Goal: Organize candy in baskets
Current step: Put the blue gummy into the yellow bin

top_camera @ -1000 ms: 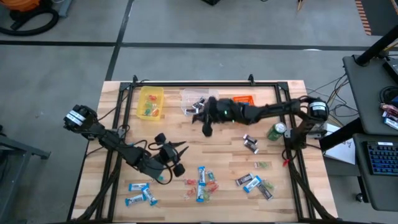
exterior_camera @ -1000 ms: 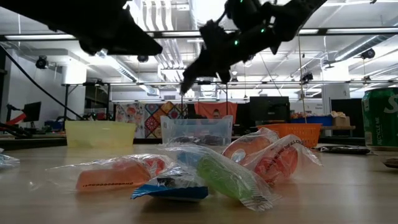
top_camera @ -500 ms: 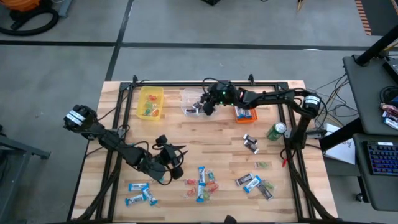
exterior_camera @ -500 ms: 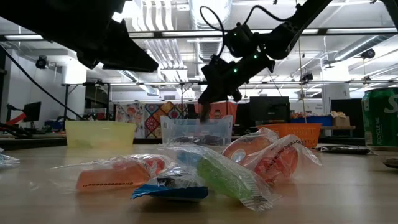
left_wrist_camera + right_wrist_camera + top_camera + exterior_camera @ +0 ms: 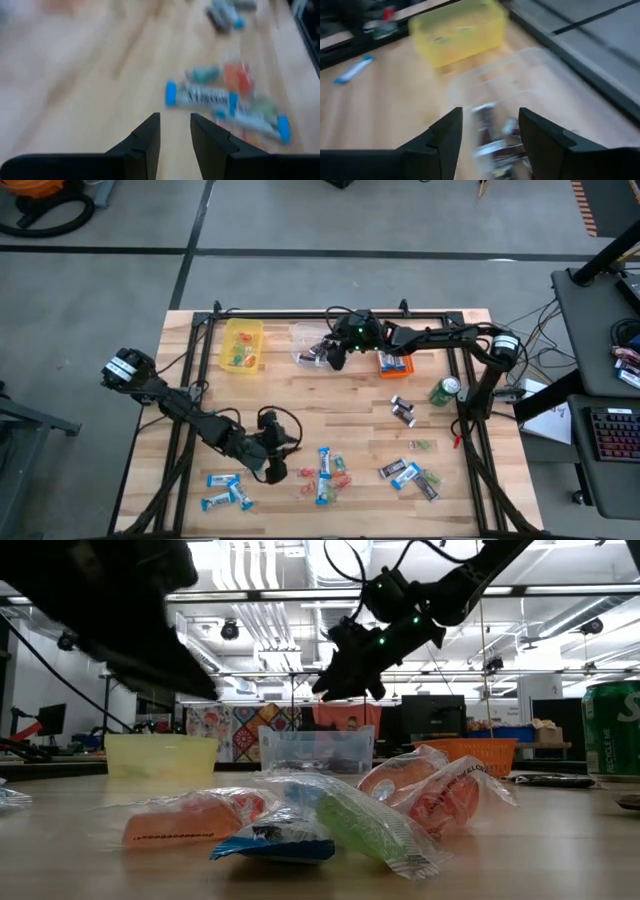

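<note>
Three baskets stand in a row at the table's far side: yellow (image 5: pixel 242 345), clear (image 5: pixel 308 343) and orange (image 5: pixel 393 352). My right gripper (image 5: pixel 328 358) hangs open just above the clear basket (image 5: pixel 520 85), which has dark wrapped pieces (image 5: pixel 492 145) lying in it. Loose candy lies on the near half of the table: blue-and-white bars (image 5: pixel 324 462), small red and green pieces (image 5: pixel 340 476), dark pieces (image 5: pixel 402 410). My left gripper (image 5: pixel 277 472) hovers open, slanting down, a little short of a blue-and-white bar (image 5: pixel 200 95), with nothing between its fingers (image 5: pixel 145 140).
A green can (image 5: pixel 445 390) stands near the right edge, beside my right arm's base. More blue-and-white bars (image 5: pixel 222 488) lie at the near left. A black frame rail (image 5: pixel 330 313) runs along the far edge. The low view shows wrapped candy (image 5: pixel 330 810) close to the camera.
My right gripper has gone from the middle of the table toward the far edge and is still moving over the clear basket; the dark piece that hung under its fingers half a second ago hangs there no longer. My left gripper has turned and tipped down toward the candy at the near edge.
</note>
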`<act>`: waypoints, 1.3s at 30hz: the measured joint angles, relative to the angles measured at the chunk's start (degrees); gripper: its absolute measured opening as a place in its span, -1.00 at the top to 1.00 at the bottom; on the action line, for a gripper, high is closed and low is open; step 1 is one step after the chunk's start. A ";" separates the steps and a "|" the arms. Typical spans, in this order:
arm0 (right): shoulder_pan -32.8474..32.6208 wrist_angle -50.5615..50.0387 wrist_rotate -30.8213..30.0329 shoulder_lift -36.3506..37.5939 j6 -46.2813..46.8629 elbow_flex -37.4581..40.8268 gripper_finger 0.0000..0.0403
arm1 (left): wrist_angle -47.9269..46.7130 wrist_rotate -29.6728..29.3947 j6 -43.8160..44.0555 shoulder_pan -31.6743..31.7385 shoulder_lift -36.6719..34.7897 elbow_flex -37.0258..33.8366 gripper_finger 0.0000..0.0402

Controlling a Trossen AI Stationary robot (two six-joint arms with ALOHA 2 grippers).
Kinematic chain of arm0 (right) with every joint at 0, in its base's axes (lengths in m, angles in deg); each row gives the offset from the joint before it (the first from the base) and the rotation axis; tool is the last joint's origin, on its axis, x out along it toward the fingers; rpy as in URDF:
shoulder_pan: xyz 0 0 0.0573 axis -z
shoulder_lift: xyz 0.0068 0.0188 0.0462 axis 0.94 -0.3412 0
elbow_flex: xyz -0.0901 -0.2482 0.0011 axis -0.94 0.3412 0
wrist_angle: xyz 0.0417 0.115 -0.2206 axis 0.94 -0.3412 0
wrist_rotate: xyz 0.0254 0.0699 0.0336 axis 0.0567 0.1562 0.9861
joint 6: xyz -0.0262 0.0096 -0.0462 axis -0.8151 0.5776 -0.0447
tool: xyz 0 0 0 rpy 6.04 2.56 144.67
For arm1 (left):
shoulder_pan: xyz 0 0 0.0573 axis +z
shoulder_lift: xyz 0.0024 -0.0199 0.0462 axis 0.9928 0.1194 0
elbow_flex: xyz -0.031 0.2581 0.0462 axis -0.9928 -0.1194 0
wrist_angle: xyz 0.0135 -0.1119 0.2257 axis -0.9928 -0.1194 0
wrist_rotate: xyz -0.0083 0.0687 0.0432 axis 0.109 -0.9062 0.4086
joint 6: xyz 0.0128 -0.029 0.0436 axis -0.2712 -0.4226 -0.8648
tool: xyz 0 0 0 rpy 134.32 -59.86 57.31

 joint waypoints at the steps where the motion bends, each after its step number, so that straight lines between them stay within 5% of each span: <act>1: -0.44 -0.94 1.56 0.37 0.45 0.00 0.09 | -2.82 2.12 2.02 0.00 0.00 0.57 0.55; 6: -3.23 -4.98 8.14 2.17 1.64 0.00 0.10 | -23.28 11.47 12.34 -0.06 0.00 6.67 0.55; 15: -11.10 -12.26 8.94 3.38 1.24 0.00 0.13 | -50.73 17.07 18.77 -3.18 1.33 18.32 0.55; 21: -15.08 -17.22 8.94 4.05 1.06 0.02 0.14 | -52.77 17.68 13.74 -9.02 2.51 18.77 0.41; 30: -19.79 -24.58 8.97 4.65 1.70 0.02 0.14 | -53.48 13.53 17.99 -15.76 6.11 18.57 0.06; 39: -24.44 -29.05 8.99 4.65 2.64 0.02 0.15 | -52.79 13.07 21.80 -16.31 12.04 18.55 0.02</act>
